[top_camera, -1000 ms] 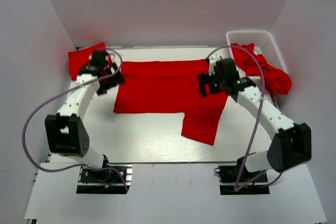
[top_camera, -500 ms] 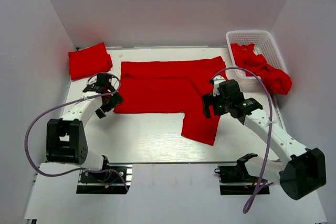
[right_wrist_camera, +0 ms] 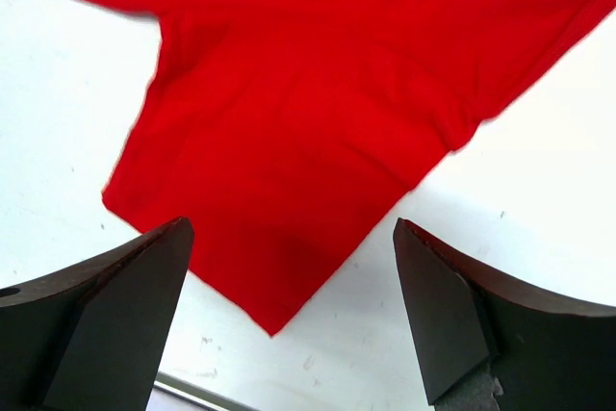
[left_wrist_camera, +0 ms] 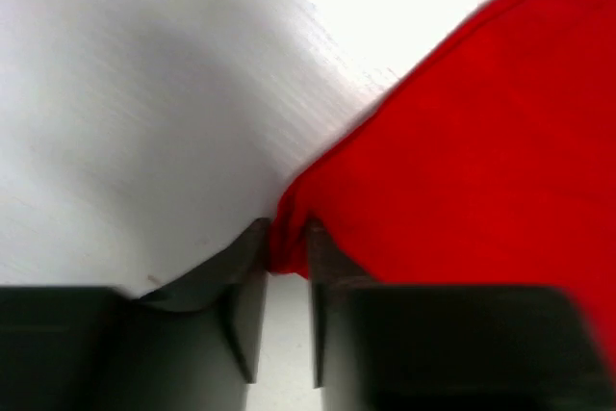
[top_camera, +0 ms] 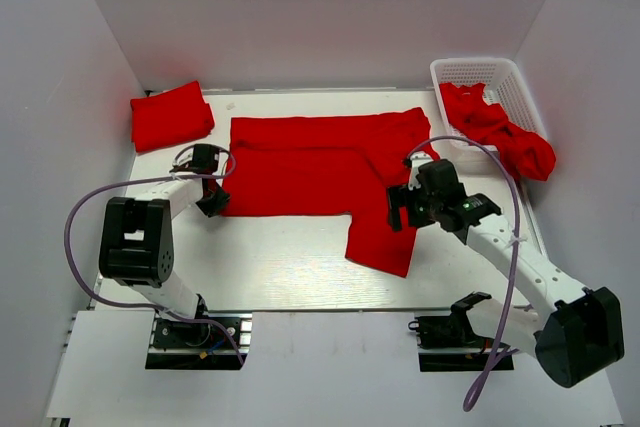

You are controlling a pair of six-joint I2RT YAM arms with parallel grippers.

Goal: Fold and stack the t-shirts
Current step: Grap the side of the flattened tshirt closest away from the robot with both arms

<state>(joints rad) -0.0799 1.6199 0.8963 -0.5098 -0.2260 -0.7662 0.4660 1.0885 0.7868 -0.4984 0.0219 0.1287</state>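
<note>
left jaws seemingly at corner of spread t-shirt.

Left hand nips the t-shirt corner; right hand spread wide, pointing down

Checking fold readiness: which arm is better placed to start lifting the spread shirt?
Left. The left gripper pinches the spread shirt at its near left corner. The right gripper hangs open above the sleeve, holding nothing.
</note>
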